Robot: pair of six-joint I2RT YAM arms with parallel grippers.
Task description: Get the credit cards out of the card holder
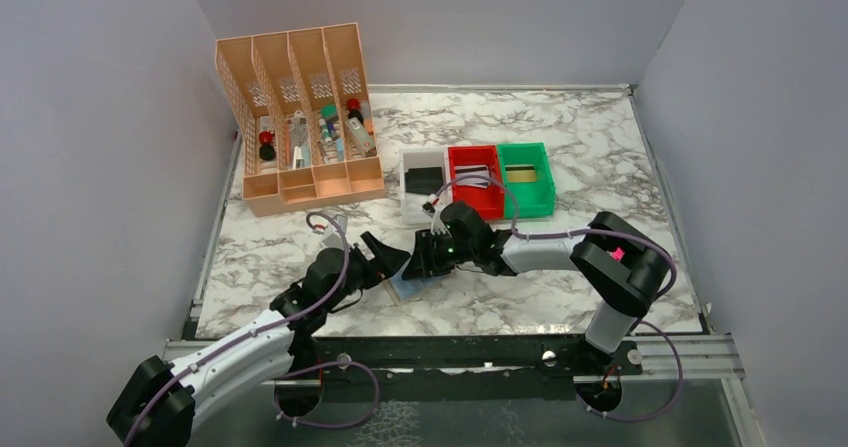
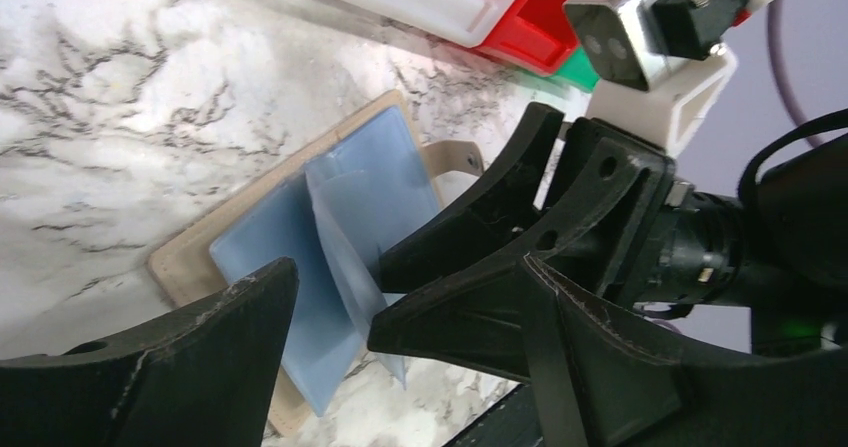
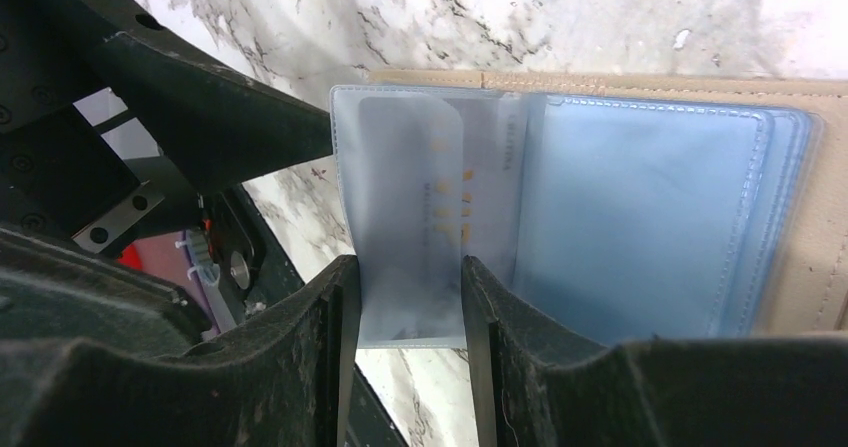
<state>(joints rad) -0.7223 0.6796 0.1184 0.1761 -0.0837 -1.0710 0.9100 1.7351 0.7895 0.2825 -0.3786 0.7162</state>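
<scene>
The card holder (image 2: 260, 247) lies open just in front of the white bin (image 1: 476, 150), with the right gripper (image 3: 405, 267) around its floppy pocket (image 3: 350, 147), maybe squeezing, so grab the stiff, slippery credit card (image 3: 440, 187) by its edge, while the left gripper (image 2: 330, 302) gapes wide.

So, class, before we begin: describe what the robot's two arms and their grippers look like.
Both the left arm and the right arm have white links between bulky black joints. Thin purple cables loop along each. The left gripper and right gripper each have two matte black, wedge-shaped fingers, scuffed at the edges. The right wrist carries a white camera mount.
</scene>
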